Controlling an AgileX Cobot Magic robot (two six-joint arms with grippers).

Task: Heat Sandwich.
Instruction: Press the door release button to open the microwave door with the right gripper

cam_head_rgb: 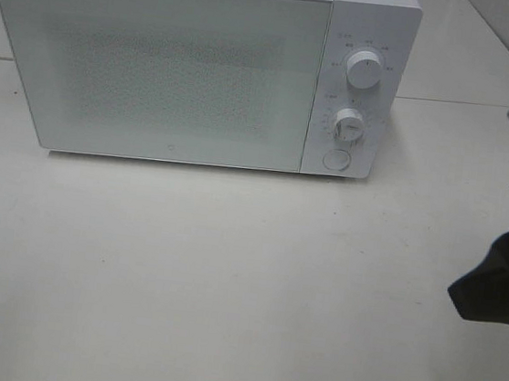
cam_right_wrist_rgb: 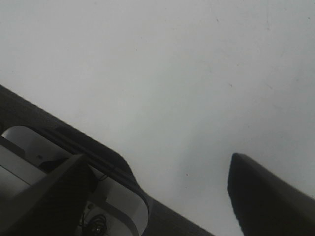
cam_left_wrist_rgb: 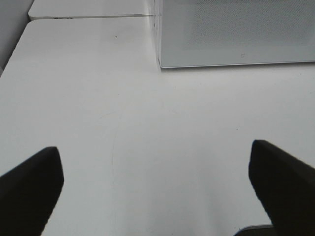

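The microwave [cam_head_rgb: 186,63] sat shut at 12 o'clock on the table [cam_head_rgb: 225,288]. The left gripper [cam_left_wrist_rgb: 153,146] and the right gripper [cam_right_wrist_rgb: 158,157], at 3 o'clock, had fingers spread apart, holding nothing. I could not tell where the sandwich was.

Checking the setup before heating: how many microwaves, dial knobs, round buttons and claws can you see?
Microwave: 1
Dial knobs: 2, upper knob and lower knob
Round button: 1
Claws: 2, left claw and right claw
Total: 6
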